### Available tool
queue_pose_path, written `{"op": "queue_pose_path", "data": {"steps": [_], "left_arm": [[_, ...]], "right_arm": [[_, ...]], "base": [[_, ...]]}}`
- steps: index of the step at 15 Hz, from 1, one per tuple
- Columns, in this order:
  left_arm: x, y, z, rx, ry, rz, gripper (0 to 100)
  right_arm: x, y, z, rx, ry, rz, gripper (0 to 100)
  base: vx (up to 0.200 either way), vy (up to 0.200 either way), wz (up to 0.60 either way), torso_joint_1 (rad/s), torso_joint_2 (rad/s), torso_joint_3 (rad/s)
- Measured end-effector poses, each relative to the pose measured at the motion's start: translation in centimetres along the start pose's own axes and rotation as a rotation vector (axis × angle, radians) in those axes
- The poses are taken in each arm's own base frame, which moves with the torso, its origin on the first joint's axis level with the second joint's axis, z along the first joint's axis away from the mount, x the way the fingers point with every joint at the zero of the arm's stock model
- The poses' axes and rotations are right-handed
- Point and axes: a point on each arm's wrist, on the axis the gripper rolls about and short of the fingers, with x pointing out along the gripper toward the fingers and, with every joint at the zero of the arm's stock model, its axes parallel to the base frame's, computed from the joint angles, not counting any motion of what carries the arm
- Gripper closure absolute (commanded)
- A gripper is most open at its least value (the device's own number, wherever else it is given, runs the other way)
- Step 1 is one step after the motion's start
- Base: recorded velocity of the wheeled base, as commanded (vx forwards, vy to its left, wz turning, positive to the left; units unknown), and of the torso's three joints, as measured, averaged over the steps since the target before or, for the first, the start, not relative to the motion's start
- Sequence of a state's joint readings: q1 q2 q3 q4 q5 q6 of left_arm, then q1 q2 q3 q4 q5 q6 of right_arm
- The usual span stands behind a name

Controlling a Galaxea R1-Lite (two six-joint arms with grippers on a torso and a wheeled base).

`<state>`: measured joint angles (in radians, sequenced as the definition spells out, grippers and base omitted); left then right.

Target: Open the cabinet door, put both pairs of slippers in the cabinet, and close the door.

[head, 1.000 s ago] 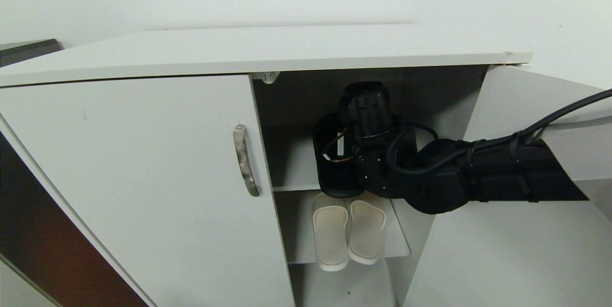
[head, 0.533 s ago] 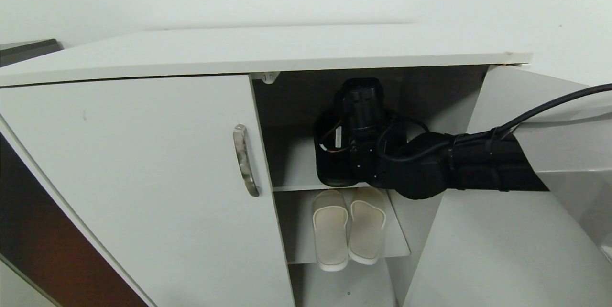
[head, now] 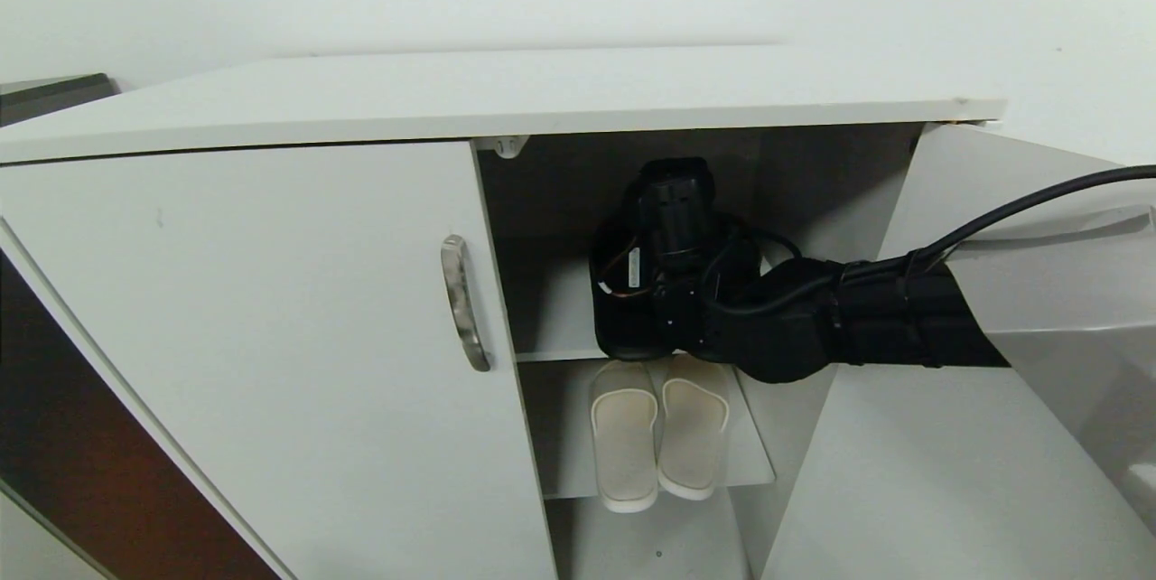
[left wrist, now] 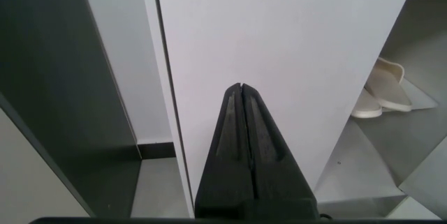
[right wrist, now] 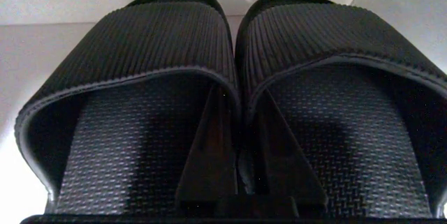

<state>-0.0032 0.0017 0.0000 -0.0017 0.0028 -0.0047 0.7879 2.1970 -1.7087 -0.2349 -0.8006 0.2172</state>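
Right end effector (right wrist: pixel 241 102) pinching black slippers (right wrist: pixel 154 49), upper shelf (head: pixel 553 313)

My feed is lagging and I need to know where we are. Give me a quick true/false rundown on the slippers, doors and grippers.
1. The white slippers lie on the lower shelf. True.
2. The black slippers are on the floor outside the cabinet. False: they are inside, at the upper shelf.
3. Both doors are open. False: the left door is closed and the right door is open.
4. The left gripper is shut and holds nothing. True.
5. The right gripper is open and clear of the slippers. False: it has one finger inside each black slipper and pinches their adjoining walls together.
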Motion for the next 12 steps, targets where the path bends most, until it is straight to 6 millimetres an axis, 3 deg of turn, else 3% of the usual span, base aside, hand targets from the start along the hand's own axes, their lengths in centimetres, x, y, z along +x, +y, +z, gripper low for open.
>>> {"op": "queue_pose_path", "data": {"steps": [7, 12], "left_arm": [[0.0, 0.0, 0.0, -0.001, 0.0, 0.0, 100], [0.0, 0.0, 0.0, -0.001, 0.0, 0.001, 100]], "right_arm": [[-1.0, 0.0, -0.8, -0.028, 0.022, 0.005, 0], [-6.4, -0.8, -0.5, -0.06, 0.034, 0.046, 0]], "base": [[0.0, 0.0, 0.0, 0.0, 0.0, 0.0], [0.0, 0.0, 0.0, 0.0, 0.0, 0.0]]}}
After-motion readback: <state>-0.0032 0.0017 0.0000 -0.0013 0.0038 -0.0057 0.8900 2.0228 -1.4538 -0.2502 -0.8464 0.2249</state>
